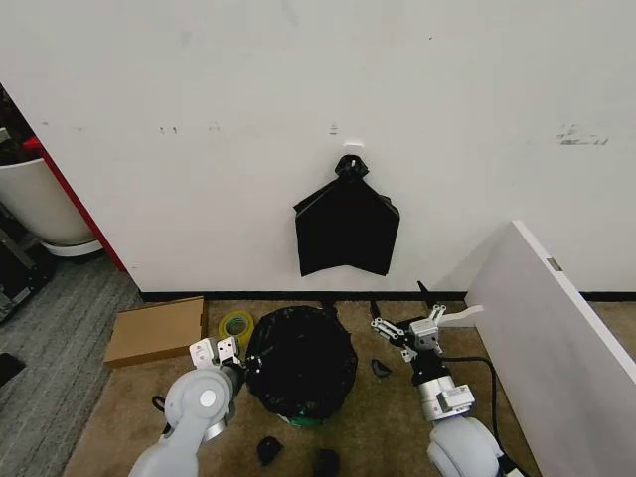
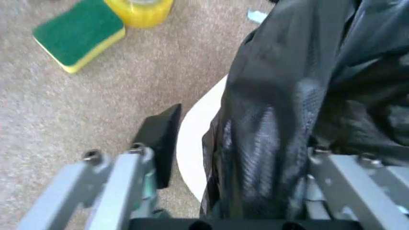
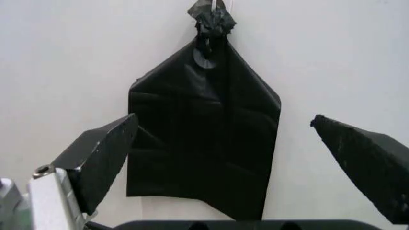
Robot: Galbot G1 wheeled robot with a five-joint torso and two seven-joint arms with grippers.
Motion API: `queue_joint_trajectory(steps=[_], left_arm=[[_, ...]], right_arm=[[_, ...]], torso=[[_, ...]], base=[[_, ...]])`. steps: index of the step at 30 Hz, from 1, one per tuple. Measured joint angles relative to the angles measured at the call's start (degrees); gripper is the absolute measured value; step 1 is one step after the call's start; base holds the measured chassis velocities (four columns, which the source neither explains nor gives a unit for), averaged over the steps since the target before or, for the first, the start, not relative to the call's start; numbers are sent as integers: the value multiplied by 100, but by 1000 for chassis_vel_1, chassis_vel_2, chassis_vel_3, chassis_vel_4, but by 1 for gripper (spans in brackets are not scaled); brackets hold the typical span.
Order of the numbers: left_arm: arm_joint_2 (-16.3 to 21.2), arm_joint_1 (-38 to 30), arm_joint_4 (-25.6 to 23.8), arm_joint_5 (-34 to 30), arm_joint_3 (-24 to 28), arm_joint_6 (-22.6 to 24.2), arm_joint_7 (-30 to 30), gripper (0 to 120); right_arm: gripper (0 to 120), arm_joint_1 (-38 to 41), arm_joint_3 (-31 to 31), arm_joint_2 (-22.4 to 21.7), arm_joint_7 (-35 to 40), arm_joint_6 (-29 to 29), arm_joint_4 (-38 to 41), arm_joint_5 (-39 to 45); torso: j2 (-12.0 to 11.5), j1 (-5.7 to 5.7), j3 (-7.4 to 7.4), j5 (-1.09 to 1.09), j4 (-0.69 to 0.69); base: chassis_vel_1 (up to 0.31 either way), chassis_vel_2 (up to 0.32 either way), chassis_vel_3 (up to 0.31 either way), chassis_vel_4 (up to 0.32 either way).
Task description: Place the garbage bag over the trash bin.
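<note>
The glossy black garbage bag (image 1: 301,360) is draped over the trash bin on the carpet below the wall. In the left wrist view, the bin's cream wall (image 2: 191,143) shows beneath the bag's edge (image 2: 281,96). My left gripper (image 1: 238,354) is at the bag's left side. It is open (image 2: 240,139) around a hanging fold: one black pad (image 2: 163,136) stands off the plastic and the other finger is hidden by it. My right gripper (image 1: 405,324) is open and empty (image 3: 223,122), a little to the right of the bag and facing the wall.
A flat knotted black bag (image 1: 346,231) (image 3: 204,139) hangs on the wall. A yellow tape roll (image 1: 236,325), a green-yellow sponge (image 2: 80,40) and a cardboard piece (image 1: 156,330) lie to the left. A leaning white board (image 1: 556,328) bounds the right. Small black scraps (image 1: 269,449) lie on the carpet.
</note>
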Motion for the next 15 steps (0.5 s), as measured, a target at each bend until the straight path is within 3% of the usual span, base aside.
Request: queue_joint_trajectory(steps=[7,12,14,15], left_arm=[[267,387,-1236,508,-186,-183,-114,78],[413,454,-1732,753,-230,-285,-196,94],[470,468,-1866,926,-244,-481,-18,99],[485,500,-1878,1233,-257,-841,360,100]], right_arm=[[100,20,122,20,57,-2,0,61],[100,13,156,48,108,-23,1,76],[100,13,190,85,129,-37,24,74],[100,22,222,117,161,-57,48,72]], torso=[[0,0,0,1,1],[0,0,0,1,0],[0,0,0,0,1],[0,0,0,0,-1]], base=[[0,0,0,0],[0,0,0,0],[0,0,0,0],[0,0,0,0]])
